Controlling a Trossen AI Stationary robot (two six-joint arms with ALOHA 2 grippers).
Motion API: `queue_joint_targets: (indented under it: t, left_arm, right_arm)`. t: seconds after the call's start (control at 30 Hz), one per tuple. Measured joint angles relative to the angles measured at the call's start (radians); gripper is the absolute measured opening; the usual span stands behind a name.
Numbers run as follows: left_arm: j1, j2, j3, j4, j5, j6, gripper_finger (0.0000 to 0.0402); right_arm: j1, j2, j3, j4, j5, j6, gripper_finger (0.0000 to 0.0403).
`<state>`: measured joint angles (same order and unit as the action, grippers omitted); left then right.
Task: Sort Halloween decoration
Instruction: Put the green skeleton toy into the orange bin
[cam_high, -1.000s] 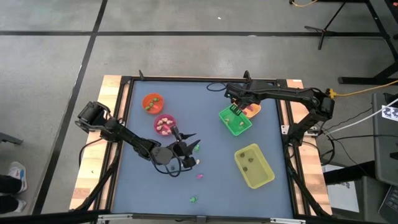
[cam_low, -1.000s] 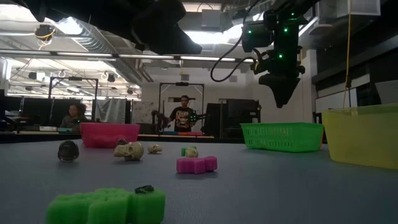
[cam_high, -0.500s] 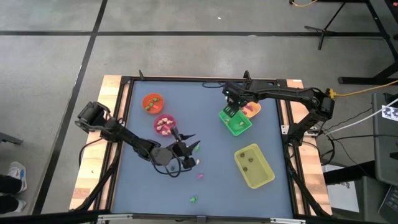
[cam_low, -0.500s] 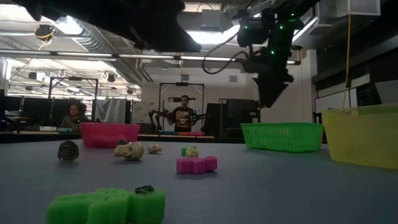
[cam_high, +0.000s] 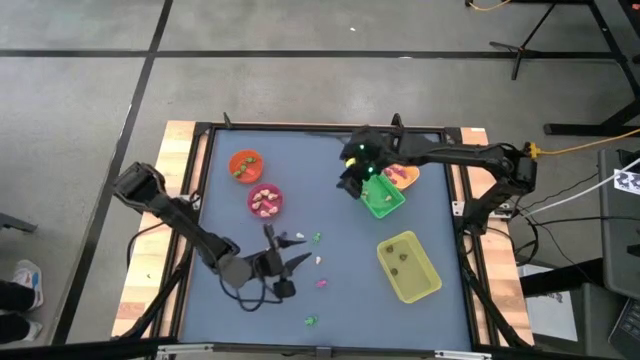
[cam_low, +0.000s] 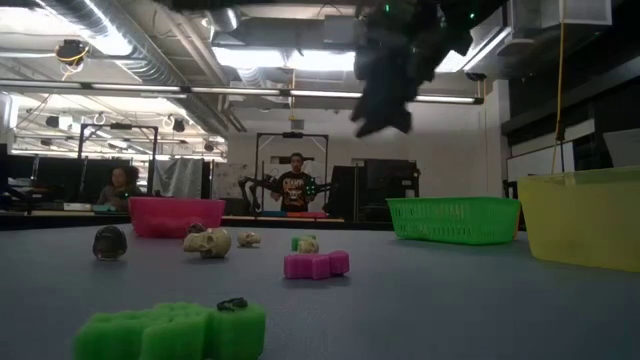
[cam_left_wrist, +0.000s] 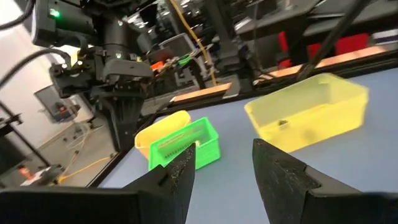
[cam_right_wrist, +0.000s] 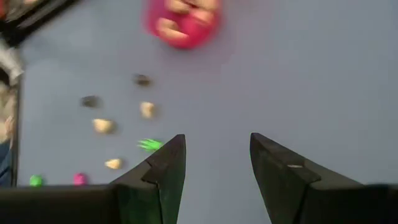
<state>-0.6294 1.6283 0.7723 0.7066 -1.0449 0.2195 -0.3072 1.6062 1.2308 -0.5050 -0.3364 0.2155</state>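
— On the blue table (cam_high: 420, 200), where do the arms stand?

— Right gripper (cam_high: 350, 180) hangs in the air at the far side, just beside the green tray (cam_high: 381, 196), toward the table's middle. Its fingers (cam_right_wrist: 163, 168) stand apart with nothing between them — only bare table shows through the gap. Left gripper (cam_high: 293, 250) is raised near the middle of the table, close to the loose trinkets; its fingers (cam_left_wrist: 180, 174) are also spread and empty.

— And the Halloween decoration?

— Scattered. A green piece (cam_high: 316, 238), a cream one (cam_high: 318, 261) and a pink one (cam_high: 322, 283) lie just past the left gripper's tips, and another green piece (cam_high: 311, 320) lies near the front edge. From table height you see a green sponge shape (cam_low: 170, 330) closest, with a small dark thing on top of it, then a pink one (cam_low: 316, 264), a cream skull (cam_low: 207, 242) and a dark round piece (cam_low: 110, 243) farther back. The right wrist view shows several more small bits, dark, cream and green, spread below the pink cup (cam_right_wrist: 181, 22).

— Anything already in containers?

— The pink cup (cam_high: 265, 200) holds pale pieces, the orange cup (cam_high: 245, 164) has a few green bits, and the yellow tray (cam_high: 408, 267) has three small dark things. An orange tray (cam_high: 405, 176) sits touching the green one on its far side. In the green tray lie a few small pale pieces.

— People?

— Two persons show in the room behind, well away from the table.
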Motion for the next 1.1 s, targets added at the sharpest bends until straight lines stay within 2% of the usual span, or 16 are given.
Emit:
queue_joint_targets:
  t: [0.1,0.2,0.37,0.6,0.8,1.1]
  left_arm:
    - [-0.041,-0.043,0.000,-0.061,-0.015,-0.023,0.0144]
    - [-0.083,-0.096,0.000,-0.165,-0.026,-0.087,0.0144]
    - [-0.136,-0.176,0.000,-0.411,-0.024,-0.309,0.0143]
    - [-0.184,-0.204,0.000,-0.666,-0.005,-0.576,0.0143]
    - [-0.190,-0.204,0.000,-0.754,0.035,-0.708,0.0143]
    - [-0.181,-0.204,0.000,-0.770,0.048,-0.715,0.0143]
  right_arm:
    - [0.069,0.000,0.000,0.082,-0.004,-0.091,0.0177]
    - [0.152,0.000,0.000,0.138,0.038,-0.214,0.0177]
    - [0.270,0.020,0.000,0.179,0.138,-0.382,0.0177]
    - [0.352,0.163,0.000,0.279,0.145,-0.492,0.0177]
    - [0.360,0.294,0.000,0.369,0.145,-0.516,0.0177]
    - [0.358,0.405,0.001,0.390,0.142,-0.572,0.0177]
